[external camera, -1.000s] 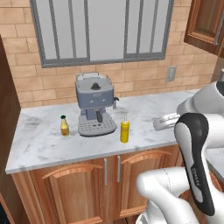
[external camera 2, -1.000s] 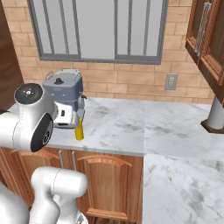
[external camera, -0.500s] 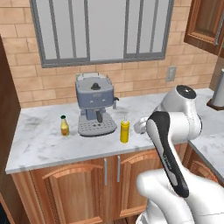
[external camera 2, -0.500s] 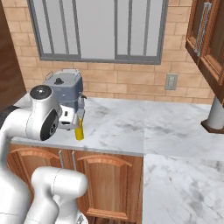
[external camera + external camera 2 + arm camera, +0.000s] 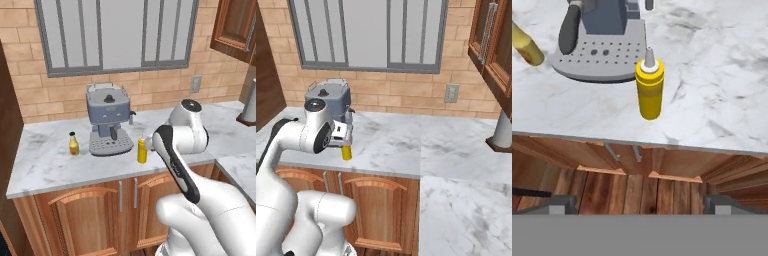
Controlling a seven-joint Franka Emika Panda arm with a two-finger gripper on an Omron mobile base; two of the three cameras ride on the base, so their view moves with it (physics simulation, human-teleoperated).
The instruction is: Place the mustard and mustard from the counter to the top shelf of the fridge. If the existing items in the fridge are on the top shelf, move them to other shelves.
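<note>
Swinging left since a moment ago, the arm brings the gripper [image 5: 640,204], jaws wide apart and empty, near the yellow squeeze bottle [image 5: 649,88] upright on the tabletop [image 5: 712,90] beside the coffee machine [image 5: 604,35]; amber bottle [image 5: 74,144] stands left.

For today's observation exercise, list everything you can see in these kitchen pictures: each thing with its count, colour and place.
squeeze bottle: 1, all yellow with paler nozzle, upright near the counter's front edge, right of the coffee machine's tray.
dark-capped bottle: 1, amber-yellow, upright, left of the coffee machine.
coffee machine: 1, blue-grey, at the back of the counter under the window.
counter: 1, white-grey marble.
cabinet doors: brown wood, below the counter.
window: 1, grey frame, in the brick wall.
wall outlet: 1, grey.
end effector: 1, dark fingertips, open, in front of the counter edge.
</note>
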